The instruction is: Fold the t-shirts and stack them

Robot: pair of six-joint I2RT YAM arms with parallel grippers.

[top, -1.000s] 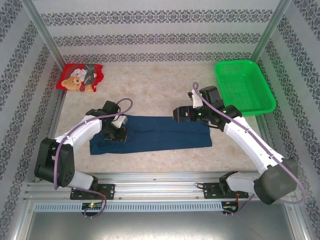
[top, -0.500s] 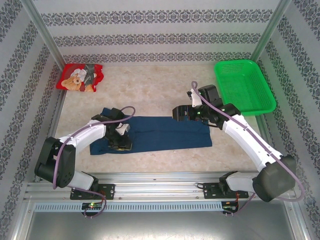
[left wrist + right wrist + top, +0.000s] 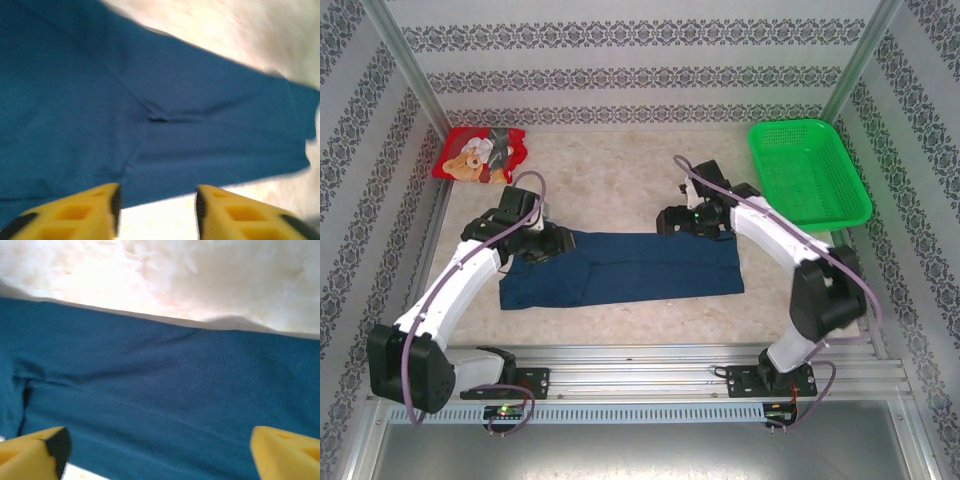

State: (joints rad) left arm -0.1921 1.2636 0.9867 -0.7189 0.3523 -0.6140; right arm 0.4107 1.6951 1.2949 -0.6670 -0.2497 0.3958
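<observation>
The navy t-shirt (image 3: 640, 268) lies flat on the table as a long folded strip. My left gripper (image 3: 548, 245) hovers at the far edge of its left part, open with nothing between its yellow fingers (image 3: 85, 212). In the left wrist view the navy cloth (image 3: 150, 100) spreads ahead, and bare table shows between the open jaws of the left gripper (image 3: 157, 215). My right gripper (image 3: 670, 222) hangs wide open over the strip's far right edge. The right gripper (image 3: 157, 450) has navy cloth (image 3: 160, 405) and bare table below it. The red packet with the teddy-bear print lies at the back left.
A green mesh basket (image 3: 790, 124) stands at the back right corner. Patterned walls and metal posts enclose the table. Bare tabletop (image 3: 620, 170) stretches between the red packet and the basket, and a strip runs in front of the navy shirt.
My left gripper has opened, let go of the navy cloth and drawn back toward the strip's far left edge. The right arm has moved down, its jaws staying wide.
</observation>
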